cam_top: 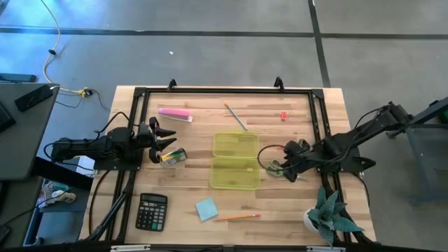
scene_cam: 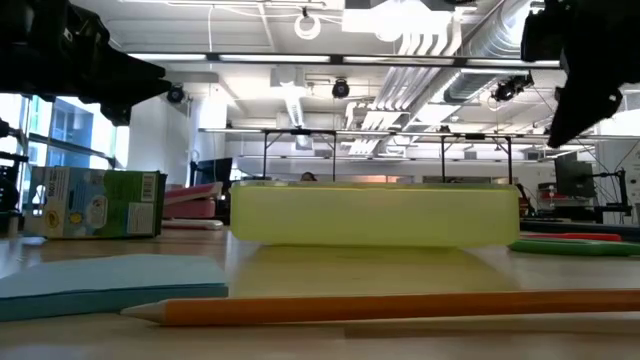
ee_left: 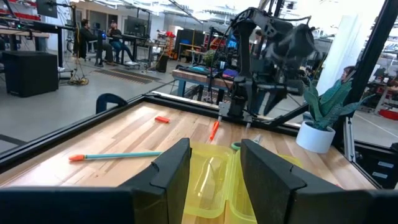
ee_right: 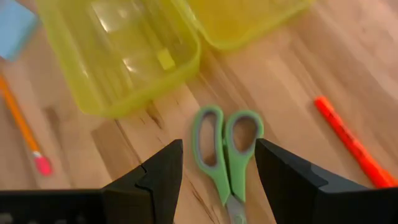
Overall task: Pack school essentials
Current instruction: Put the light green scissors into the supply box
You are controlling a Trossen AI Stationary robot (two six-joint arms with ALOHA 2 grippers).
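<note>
The green-handled scissors (ee_right: 226, 158) lie flat on the table beside the open yellow-green case (cam_top: 236, 159). My right gripper (ee_right: 219, 149) hovers over them, open, one finger on either side of the handles, touching nothing; in the high view it (cam_top: 285, 164) sits right of the case. My left gripper (cam_top: 168, 138) is open at the table's left, just beside the crayon box (cam_top: 173, 157), which stands on the table. The blue note pad (cam_top: 206, 208) and orange pencil (cam_top: 238, 217) lie near the front edge. The thin greenish pencil (cam_top: 236, 117) and red piece (cam_top: 283, 115) lie far back.
A pink bar (cam_top: 175, 113) lies at the far left. A calculator (cam_top: 151, 211) sits at the near left and a potted plant (cam_top: 329, 217) at the near right corner. An orange marker (ee_right: 351, 143) lies beside the scissors. A black frame (cam_top: 224, 91) borders the table.
</note>
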